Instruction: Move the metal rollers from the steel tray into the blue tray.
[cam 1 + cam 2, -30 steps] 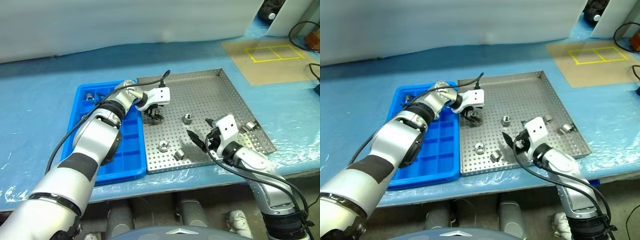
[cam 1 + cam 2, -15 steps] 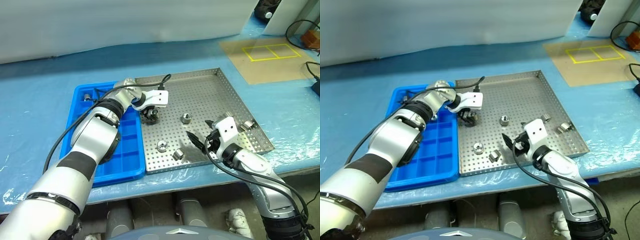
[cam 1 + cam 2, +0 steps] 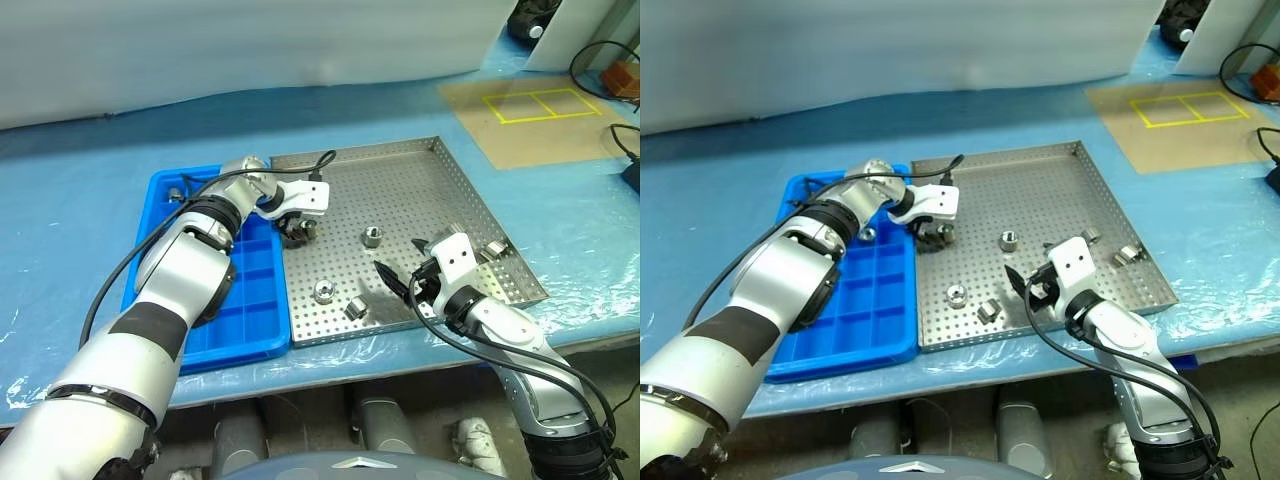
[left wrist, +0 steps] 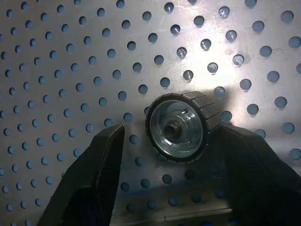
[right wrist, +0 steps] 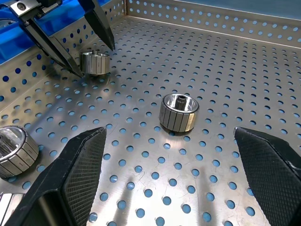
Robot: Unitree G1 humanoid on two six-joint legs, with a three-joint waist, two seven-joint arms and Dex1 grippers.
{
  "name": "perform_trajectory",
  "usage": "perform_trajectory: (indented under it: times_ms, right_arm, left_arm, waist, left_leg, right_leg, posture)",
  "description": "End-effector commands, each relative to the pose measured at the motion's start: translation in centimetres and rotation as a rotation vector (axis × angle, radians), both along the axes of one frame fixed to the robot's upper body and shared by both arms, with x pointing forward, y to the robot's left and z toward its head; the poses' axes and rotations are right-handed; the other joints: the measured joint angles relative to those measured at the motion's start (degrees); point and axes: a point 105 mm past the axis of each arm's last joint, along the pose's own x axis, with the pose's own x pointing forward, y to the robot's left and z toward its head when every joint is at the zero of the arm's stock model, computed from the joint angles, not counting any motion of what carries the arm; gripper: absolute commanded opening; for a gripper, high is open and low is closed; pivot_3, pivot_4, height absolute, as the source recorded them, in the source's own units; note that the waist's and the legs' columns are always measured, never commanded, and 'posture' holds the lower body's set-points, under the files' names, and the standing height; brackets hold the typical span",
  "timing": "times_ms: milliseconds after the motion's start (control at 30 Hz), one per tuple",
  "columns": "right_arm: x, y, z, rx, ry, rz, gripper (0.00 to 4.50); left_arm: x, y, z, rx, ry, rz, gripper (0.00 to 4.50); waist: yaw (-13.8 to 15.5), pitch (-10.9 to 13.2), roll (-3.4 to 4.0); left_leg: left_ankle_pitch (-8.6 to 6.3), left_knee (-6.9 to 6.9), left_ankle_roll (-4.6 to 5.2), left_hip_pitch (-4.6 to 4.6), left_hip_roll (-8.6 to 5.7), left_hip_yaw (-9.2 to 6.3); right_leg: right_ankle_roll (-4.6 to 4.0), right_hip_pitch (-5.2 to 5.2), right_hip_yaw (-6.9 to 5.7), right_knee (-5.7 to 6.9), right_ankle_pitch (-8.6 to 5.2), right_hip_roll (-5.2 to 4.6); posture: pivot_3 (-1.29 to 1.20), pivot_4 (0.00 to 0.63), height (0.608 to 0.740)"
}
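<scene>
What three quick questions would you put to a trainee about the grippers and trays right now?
1. True or false: the right gripper is shut on a roller.
2. The roller that the left gripper straddles is: A) in a compartment of the blue tray; B) resting on the steel tray; C) lifted clear of both trays.
3. Fill in: by the robot's own sides, the blue tray lies on the steel tray's ___ side.

Key: 1 false, it is open and holds nothing. 2 B. 3 left.
</scene>
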Motion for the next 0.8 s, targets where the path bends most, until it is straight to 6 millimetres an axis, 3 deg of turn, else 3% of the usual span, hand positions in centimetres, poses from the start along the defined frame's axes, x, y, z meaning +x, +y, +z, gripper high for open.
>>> perform_trajectory:
  times_ms: [33, 133, 233, 333, 667, 800]
  right_arm:
    - [-0.3, 0.3, 1.2, 0.001, -0.055, 0.008, 4.50]
    - [-0.4, 0.2, 1.1, 0.000, -0.053, 0.003, 4.50]
    - [-0.4, 0.2, 1.0, -0.002, -0.054, 0.000, 4.50]
    - [-0.3, 0.2, 1.0, -0.007, -0.057, -0.004, 4.50]
    - [-0.1, 0.0, 1.1, -0.013, -0.062, -0.013, 4.50]
    - [0.0, 0.0, 1.2, -0.012, -0.066, -0.010, 4.50]
  left_arm:
    - [-0.4, 0.1, -1.2, 0.019, 0.023, -0.011, 3.30]
    - [-0.6, 0.0, -1.3, 0.009, 0.036, -0.020, 3.30]
    - [-0.8, -0.3, -1.3, -0.015, 0.050, -0.027, 2.74]
    - [-0.6, -0.9, -1.0, -0.047, 0.037, -0.017, 1.88]
    - [-1.0, -1.4, -0.7, -0.076, 0.065, -0.045, 1.88]
    - [-0.3, -2.2, 0.5, -0.151, 0.007, -0.018, 1.88]
  waist:
    - [0.0, 0.0, 0.01]
    - [0.0, 0.0, 0.02]
    - [0.0, 0.0, 0.03]
    - [0.0, 0.0, 0.03]
    - [-0.1, 0.0, 0.02]
    - [-0.1, 0.0, 0.02]
  left_leg:
    - [0.00, 0.00, 0.00, 0.00, 0.00, 0.00]
    - [0.00, 0.00, 0.00, 0.05, 0.00, 0.00]
    - [0.00, 0.00, 0.00, 0.11, 0.00, 0.00]
    - [0.00, -0.01, 0.00, 0.11, 0.00, 0.00]
    - [0.00, -0.01, 0.00, 0.08, 0.03, 0.00]
    - [-0.01, -0.01, 0.01, 0.05, 0.01, 0.00]
  right_leg:
    - [0.00, 0.01, 0.00, 0.00, 0.00, 0.00]
    - [0.00, 0.05, 0.00, 0.00, 0.00, 0.00]
    - [0.00, 0.11, 0.01, 0.00, 0.00, 0.00]
    - [0.00, 0.11, 0.00, -0.01, 0.00, 0.00]
    - [0.00, 0.09, -0.01, -0.02, 0.00, 0.02]
    - [0.00, 0.09, -0.01, -0.05, 0.00, 0.01]
  posture:
    - [-0.59, 0.150, 0.740]
    - [-0.59, 0.150, 0.740]
    - [-0.59, 0.150, 0.740]
    - [-0.59, 0.150, 0.740]
    - [-0.59, 0.150, 0.740]
    - [-0.58, 0.150, 0.740]
